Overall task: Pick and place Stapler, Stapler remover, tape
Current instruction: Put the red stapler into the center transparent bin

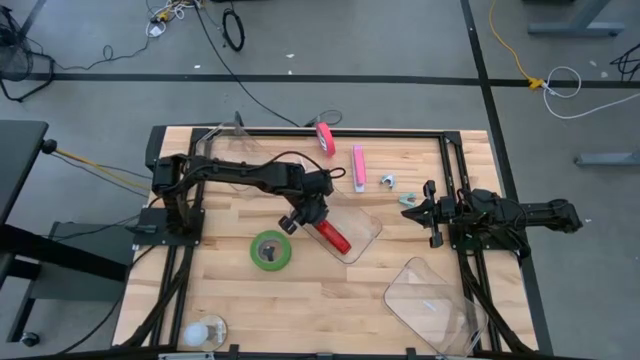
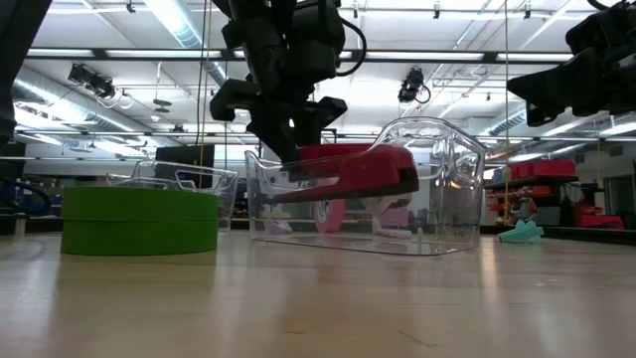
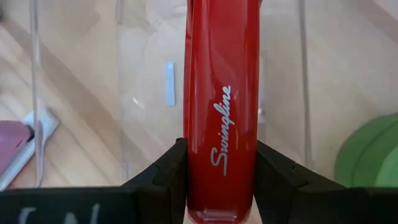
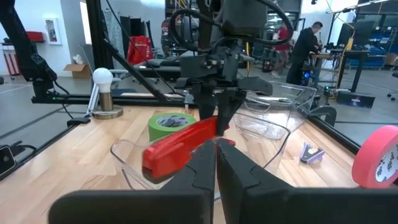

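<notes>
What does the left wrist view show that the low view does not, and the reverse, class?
Only the left wrist view: the script lettering on the red stapler, clamped between the left claw fingers. Only the low view: the teal stapler remover on the table, and the right arm raised at the upper edge. Both: the stapler over the clear container and the green tape roll.

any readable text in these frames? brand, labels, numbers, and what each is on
"Swingline": silver script along the top of the red stapler, held in the left gripper over the clear bin.
White marks on the left gripper's dark body at the frame's bottom edge: cut off, not readable.
Green tape roll, pink tape roll: no readable print.
Signs in the room behind: too small to read.
</notes>
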Action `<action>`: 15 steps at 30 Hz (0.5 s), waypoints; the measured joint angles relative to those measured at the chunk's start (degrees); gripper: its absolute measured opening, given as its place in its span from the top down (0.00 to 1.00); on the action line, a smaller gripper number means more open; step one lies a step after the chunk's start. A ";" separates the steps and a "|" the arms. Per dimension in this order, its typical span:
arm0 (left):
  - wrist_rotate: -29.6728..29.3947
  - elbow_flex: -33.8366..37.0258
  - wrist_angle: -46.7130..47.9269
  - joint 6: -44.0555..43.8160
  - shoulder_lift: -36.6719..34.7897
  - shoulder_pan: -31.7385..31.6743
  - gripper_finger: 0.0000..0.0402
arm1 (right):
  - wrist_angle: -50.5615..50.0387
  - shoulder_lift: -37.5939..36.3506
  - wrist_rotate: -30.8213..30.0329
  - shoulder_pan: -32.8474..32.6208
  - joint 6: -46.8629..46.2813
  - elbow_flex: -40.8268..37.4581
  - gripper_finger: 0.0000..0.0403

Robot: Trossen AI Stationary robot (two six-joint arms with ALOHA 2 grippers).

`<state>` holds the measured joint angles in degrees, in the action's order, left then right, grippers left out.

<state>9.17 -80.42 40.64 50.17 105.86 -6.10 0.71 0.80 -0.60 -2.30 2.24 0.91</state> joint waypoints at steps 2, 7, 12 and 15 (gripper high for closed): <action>-0.02 0.00 0.06 -0.04 -0.01 0.01 0.65 | 0.00 0.00 0.00 0.01 0.00 0.00 0.96; 0.00 0.00 1.49 -1.65 -0.05 -0.07 0.63 | 0.02 0.00 0.00 0.01 0.00 0.00 0.96; 0.09 0.00 1.51 -2.62 0.22 -0.05 0.64 | 0.02 0.00 0.00 0.00 0.00 0.00 0.96; 0.16 0.02 1.16 -2.56 0.22 -0.01 0.64 | 0.02 0.00 0.00 0.01 0.00 0.00 0.96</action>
<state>9.32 -80.40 41.80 47.62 106.08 -6.11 0.73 0.80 -0.60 -2.29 2.24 0.91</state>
